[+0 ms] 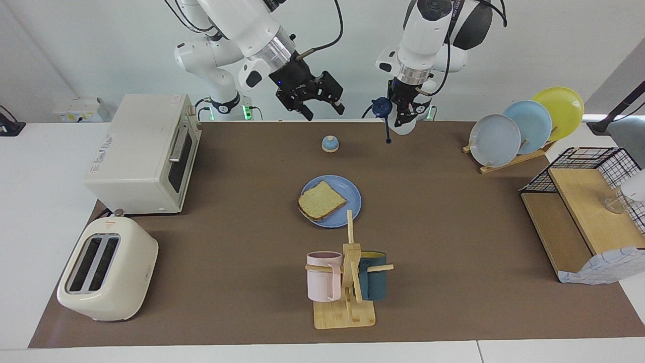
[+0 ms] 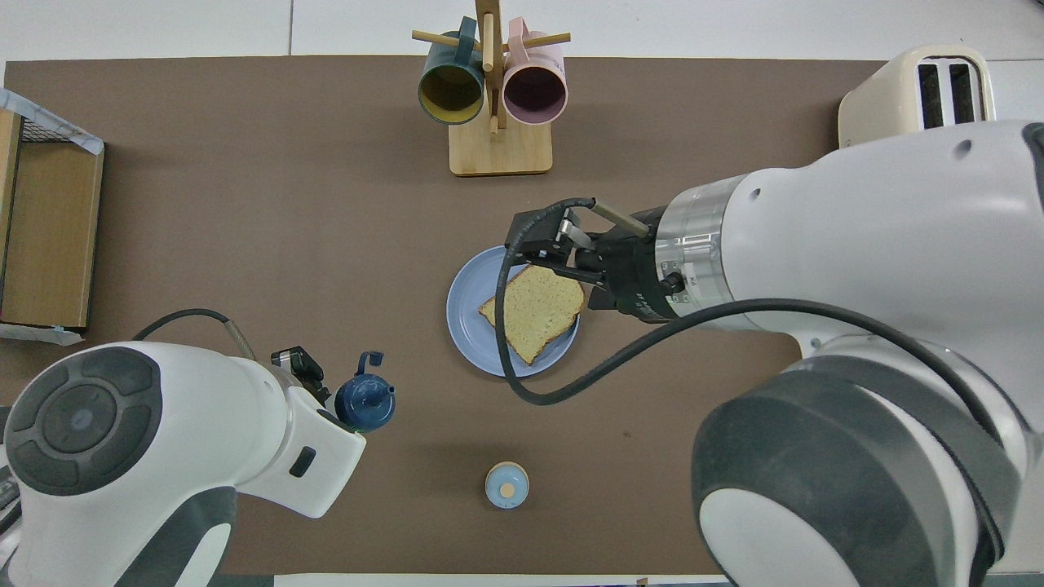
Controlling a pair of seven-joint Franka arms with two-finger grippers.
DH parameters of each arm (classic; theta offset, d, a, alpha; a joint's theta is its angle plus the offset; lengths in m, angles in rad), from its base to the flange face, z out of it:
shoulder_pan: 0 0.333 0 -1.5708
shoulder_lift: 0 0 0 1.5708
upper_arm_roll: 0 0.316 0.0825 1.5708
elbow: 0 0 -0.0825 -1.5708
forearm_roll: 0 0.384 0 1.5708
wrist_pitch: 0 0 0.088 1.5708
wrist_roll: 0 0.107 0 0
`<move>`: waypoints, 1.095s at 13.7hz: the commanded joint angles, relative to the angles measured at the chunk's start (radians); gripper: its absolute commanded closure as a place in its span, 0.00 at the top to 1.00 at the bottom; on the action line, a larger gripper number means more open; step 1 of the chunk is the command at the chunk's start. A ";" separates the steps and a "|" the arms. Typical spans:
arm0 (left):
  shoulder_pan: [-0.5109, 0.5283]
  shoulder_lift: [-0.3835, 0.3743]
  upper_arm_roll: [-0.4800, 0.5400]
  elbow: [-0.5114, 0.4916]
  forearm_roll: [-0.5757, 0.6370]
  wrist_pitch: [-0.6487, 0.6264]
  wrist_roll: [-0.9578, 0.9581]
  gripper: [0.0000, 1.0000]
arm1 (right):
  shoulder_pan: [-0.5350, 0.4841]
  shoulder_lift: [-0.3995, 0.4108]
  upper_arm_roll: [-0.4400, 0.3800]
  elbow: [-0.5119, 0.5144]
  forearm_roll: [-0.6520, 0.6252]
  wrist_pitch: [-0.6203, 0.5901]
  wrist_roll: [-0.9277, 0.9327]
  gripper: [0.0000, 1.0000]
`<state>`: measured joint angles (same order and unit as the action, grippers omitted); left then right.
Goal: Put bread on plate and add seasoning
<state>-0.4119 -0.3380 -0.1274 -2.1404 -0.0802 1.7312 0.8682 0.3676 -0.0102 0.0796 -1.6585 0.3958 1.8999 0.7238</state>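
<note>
Two grippers are seen raised above the table; the left gripper is held up over the robots' end of the brown mat, toward the left arm's side of the small blue-domed bell, and its fingers are closed on the seasoning, a pale bottle whose navy cap with its loop is turned sideways in the facing view; the right gripper is held in the air above the mat's edge nearest the robots, on the right arm's side of the bell, with its fingers spread apart and nothing between them; in the overhead view it overlaps the rim of the plate, yet in the facing view it is shown high and well clear of it.

The bread is laid flat on the blue plate, set toward the right arm's side so that a corner reaches the rim; the plate is placed near the middle of the mat, farther from the robots than the bell; a wooden mug stand with a pink mug and a teal mug is placed farther still; a toaster oven and a cream toaster are placed at the right arm's end; a rack of three plates and a wire shelf are placed at the left arm's end.
</note>
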 commanded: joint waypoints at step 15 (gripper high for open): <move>-0.182 0.609 -0.190 0.541 0.614 -0.283 -0.521 0.00 | -0.319 0.021 -0.031 0.086 -0.419 -0.383 -0.549 1.00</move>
<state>-0.5359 0.0790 -0.3220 -1.7908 0.4571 1.5628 0.4056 0.0512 0.0220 0.0555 -1.5690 -0.0115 1.5391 0.2036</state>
